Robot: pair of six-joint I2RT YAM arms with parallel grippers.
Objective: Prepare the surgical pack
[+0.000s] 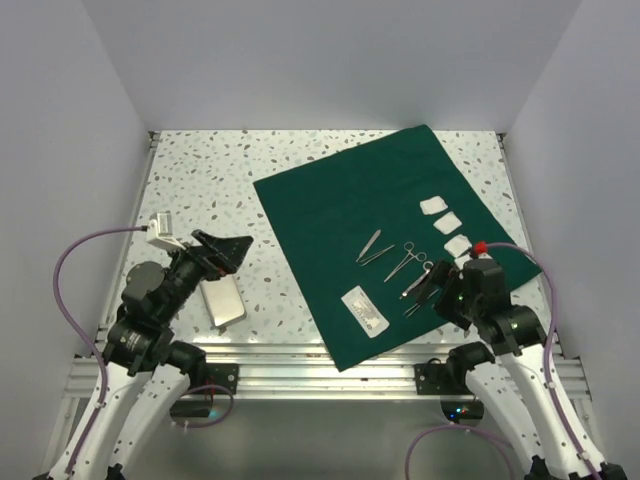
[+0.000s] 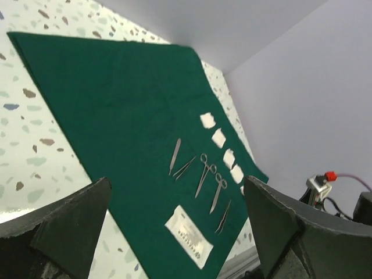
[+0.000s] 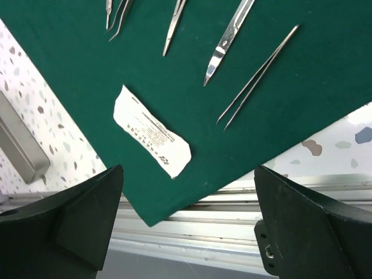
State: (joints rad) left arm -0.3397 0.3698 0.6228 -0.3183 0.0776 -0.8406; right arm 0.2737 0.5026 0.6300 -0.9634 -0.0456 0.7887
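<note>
On the spread cloth [image 1: 330, 210], instruments [image 1: 400, 262] lie in a row, likely laid out for wrapping; left gripper [image 1: 236, 254] and right gripper [image 1: 430, 284] hover wide open, empty.

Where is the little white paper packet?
In the top view the white packet lies flat on the green cloth, near its front corner, right of centre, just beside the thin tweezers.

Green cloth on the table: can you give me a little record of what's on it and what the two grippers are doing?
cloth: green cloth, spread flat
on it: metal instruments, white packet, row of white pads
beside it: metal box, off its left side
left gripper: open, empty
right gripper: open, empty, over the cloth's near edge
</note>
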